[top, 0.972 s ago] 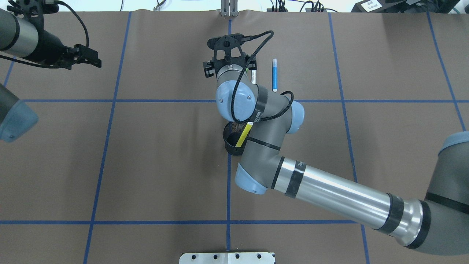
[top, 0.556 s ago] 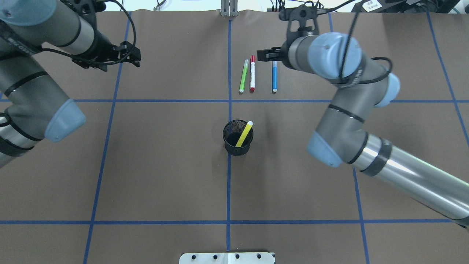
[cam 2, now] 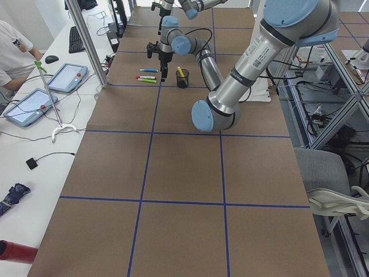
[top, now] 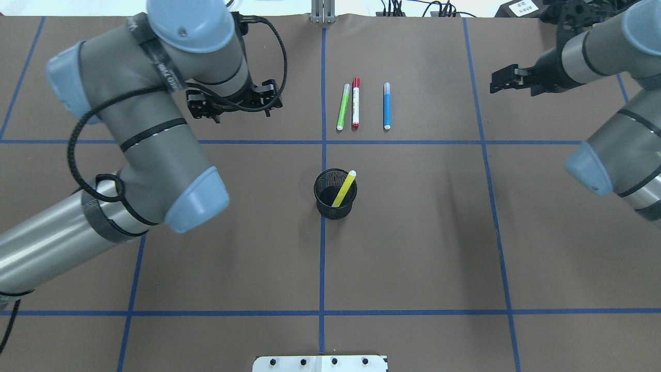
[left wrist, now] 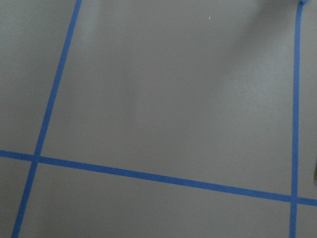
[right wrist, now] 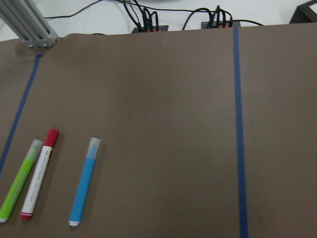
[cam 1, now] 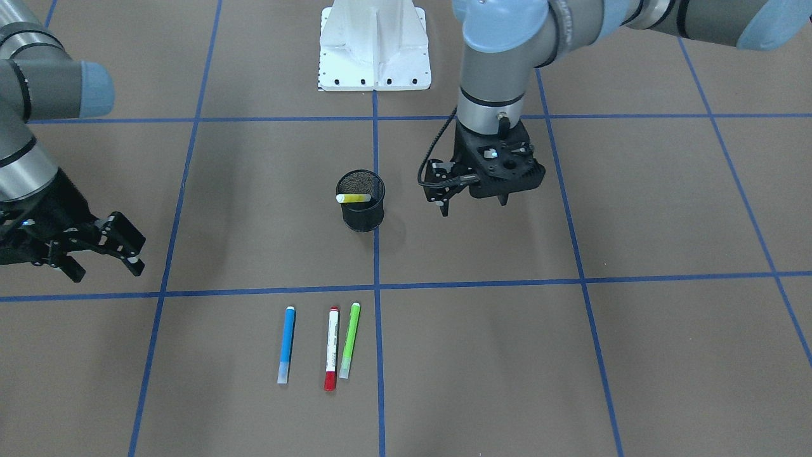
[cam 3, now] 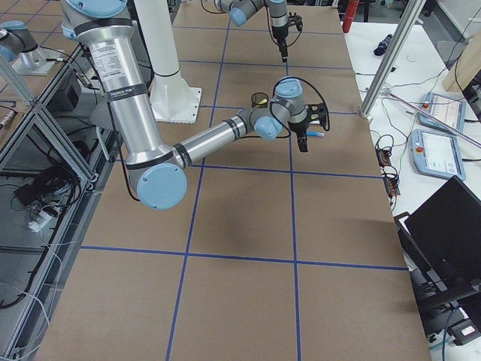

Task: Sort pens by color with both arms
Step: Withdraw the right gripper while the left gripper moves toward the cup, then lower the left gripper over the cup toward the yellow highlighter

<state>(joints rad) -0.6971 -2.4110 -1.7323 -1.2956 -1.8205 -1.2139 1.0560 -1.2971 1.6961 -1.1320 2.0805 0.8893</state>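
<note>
Your bench (top: 413, 248) is the biggest thing here: brown paper ruled into squares by blue tape, with its far edge running along a row of cables and plugs.

The left arm (top: 155, 134) comes in over the near-left squares and bends up into the far square left of the centre tape line. There the left fingers (cam 1: 443, 202) point down above bare paper, spread apart with nothing between them. That wrist's camera shows you only paper and tape.

The right arm (top: 619, 139) sits at the right side. The right fingers (cam 1: 129, 249) are likewise spread and empty, beyond the tape line to the right of the pens.

The white pedestal base (cam 1: 374, 51) stands at the near edge on the centre line. The black mesh cup (top: 335, 212) sits on that same line, just on the near side of the cross tape. The yellow pen (top: 344, 189) stands tilted in it, its top end resting on the rim.

Three pens lie flat and parallel in the far square just right of the centre line, lengthwise toward the far edge. The light green pen (top: 343, 107) is nearest the line, the red-capped white pen (top: 356, 103) is just beside it, and the blue pen (top: 387, 106) lies a little apart.

You have bare paper between the blue pen and the right fingers. There is a band of it between the pen tips and the far edge. Between the green pen and the left fingers there is only paper and the centre tape.
</note>
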